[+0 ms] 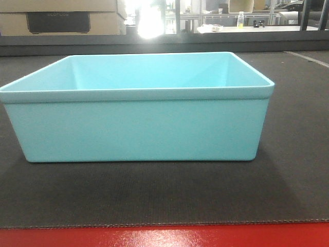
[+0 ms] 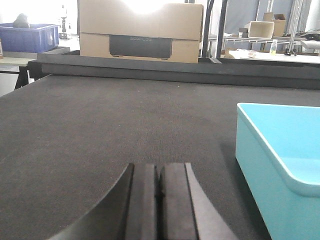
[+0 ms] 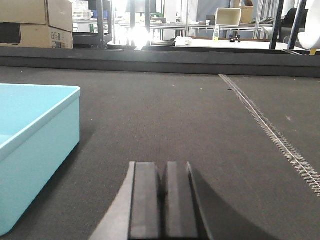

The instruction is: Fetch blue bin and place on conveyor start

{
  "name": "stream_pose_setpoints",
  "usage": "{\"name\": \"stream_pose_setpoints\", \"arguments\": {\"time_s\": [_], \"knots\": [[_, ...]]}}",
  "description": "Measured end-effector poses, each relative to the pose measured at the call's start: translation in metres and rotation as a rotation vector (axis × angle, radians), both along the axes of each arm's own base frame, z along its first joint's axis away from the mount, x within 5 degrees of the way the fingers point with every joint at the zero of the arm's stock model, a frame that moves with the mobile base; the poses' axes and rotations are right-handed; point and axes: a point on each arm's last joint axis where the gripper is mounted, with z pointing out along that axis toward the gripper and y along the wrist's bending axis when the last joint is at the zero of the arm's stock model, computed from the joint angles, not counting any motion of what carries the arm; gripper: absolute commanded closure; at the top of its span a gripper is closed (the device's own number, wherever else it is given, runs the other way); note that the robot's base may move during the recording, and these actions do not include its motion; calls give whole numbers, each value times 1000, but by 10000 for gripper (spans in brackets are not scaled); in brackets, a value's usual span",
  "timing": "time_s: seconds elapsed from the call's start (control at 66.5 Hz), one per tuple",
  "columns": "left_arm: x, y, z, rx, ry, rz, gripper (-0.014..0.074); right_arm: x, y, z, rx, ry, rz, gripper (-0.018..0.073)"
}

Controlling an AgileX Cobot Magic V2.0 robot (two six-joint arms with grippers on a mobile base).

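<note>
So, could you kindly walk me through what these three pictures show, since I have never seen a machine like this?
This is a two-armed robot on a mobile base. One picture looks straight ahead from its front; the other two come from cameras on its wrists. The front view shows a large pale turquoise plastic tub, empty, standing on a wide dark-grey textured belt with a red front edge. The dark padded shape at the bottom of each wrist view is a gripper: the left gripper sits left of the tub, the right gripper to its right. Both are shut and hold nothing. Behind the belt stand cardboard boxes and a dark blue crate.
</note>
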Motion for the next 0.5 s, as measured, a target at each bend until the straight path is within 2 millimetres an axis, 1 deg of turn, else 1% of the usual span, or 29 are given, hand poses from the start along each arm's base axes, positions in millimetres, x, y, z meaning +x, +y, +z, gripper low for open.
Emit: {"name": "stream_pose_setpoints", "arguments": {"time_s": [0.497], "knots": [[0,0,0,0,0,0,707,0,0,0,0,2,0,721]]}}
